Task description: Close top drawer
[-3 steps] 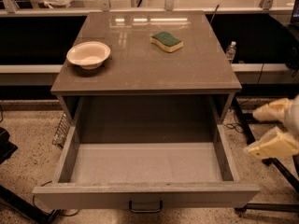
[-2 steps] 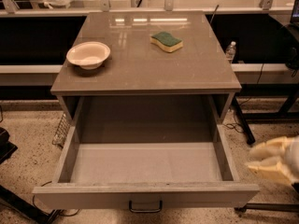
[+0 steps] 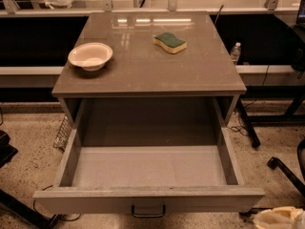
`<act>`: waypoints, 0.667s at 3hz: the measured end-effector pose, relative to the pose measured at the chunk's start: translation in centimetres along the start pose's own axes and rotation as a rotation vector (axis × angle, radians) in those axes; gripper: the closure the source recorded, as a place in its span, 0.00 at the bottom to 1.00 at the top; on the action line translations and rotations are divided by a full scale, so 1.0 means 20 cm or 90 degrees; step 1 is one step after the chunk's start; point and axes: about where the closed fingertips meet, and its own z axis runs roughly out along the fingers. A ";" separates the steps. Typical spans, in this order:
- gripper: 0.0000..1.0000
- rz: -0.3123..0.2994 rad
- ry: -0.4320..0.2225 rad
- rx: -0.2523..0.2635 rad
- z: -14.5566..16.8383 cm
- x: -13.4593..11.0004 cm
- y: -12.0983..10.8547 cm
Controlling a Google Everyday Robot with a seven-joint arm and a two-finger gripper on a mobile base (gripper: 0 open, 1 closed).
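The top drawer (image 3: 147, 168) of a grey-brown cabinet is pulled all the way out towards me, and its plain grey inside is empty. Its flat front panel (image 3: 86, 202) runs along the bottom of the view, with a small dark loop handle (image 3: 148, 211) at its centre. Only a cream-coloured part of my gripper (image 3: 280, 218) shows, at the bottom right corner. It is low, just right of the drawer's front right corner, and not touching the drawer. The other drawers are hidden below.
On the cabinet top (image 3: 143, 75) sit a white bowl (image 3: 90, 56) at the left and a green and yellow sponge (image 3: 170, 42) at the back right. A water bottle (image 3: 235, 52) stands behind the right edge. Dark chair legs (image 3: 286, 171) are on the floor to the right.
My gripper has moved down along the drawer's right side, from level with its side wall to the bottom right corner of the view. The drawer has not moved.
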 end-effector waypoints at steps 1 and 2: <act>1.00 0.009 -0.027 -0.034 0.14 0.01 0.14; 1.00 0.009 -0.032 -0.043 0.18 -0.01 0.17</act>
